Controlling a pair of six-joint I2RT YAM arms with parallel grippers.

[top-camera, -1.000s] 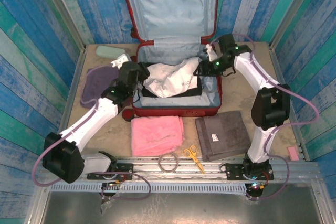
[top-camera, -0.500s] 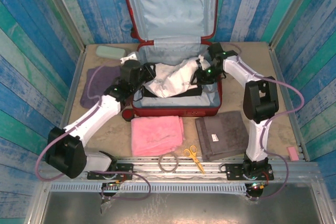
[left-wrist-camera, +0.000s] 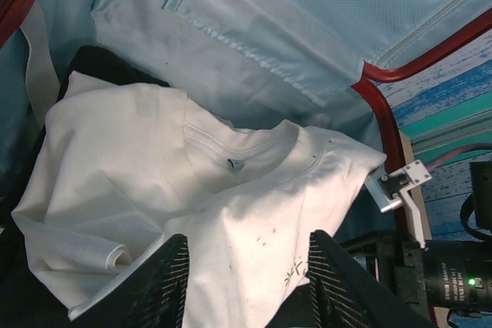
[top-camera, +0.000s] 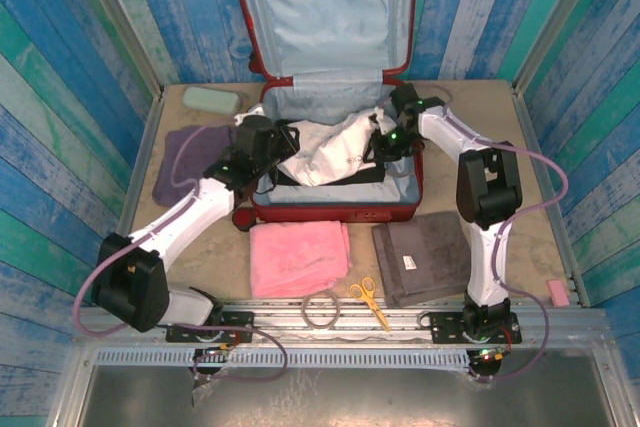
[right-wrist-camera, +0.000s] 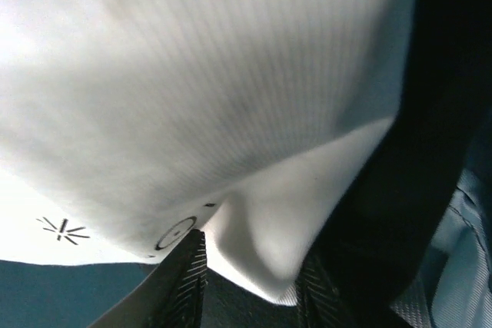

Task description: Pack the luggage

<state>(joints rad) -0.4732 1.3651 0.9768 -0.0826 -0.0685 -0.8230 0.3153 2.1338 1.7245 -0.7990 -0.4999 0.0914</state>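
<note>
- Red luggage [top-camera: 330, 211]: glossy hard shell, lid upright, pale blue-grey lining; far centre of the table [top-camera: 200, 247], white T-shirt [top-camera: 330, 152] inside.
- My left gripper [left-wrist-camera: 246, 282]: above the shirt, partly open, empty.
- My right gripper [right-wrist-camera: 250, 282]: pinching a shirt fold.
- Surface sandy; walls [top-camera: 60, 97] blue-teal planks.

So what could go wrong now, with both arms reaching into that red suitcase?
The white T-shirt lies bunched over a black garment, so either pincer might snag that too. The left pincer and right pincer are at opposite sides of the shirt, so uneven pulls could stretch it or leave it crumpled inside the luggage.
</note>
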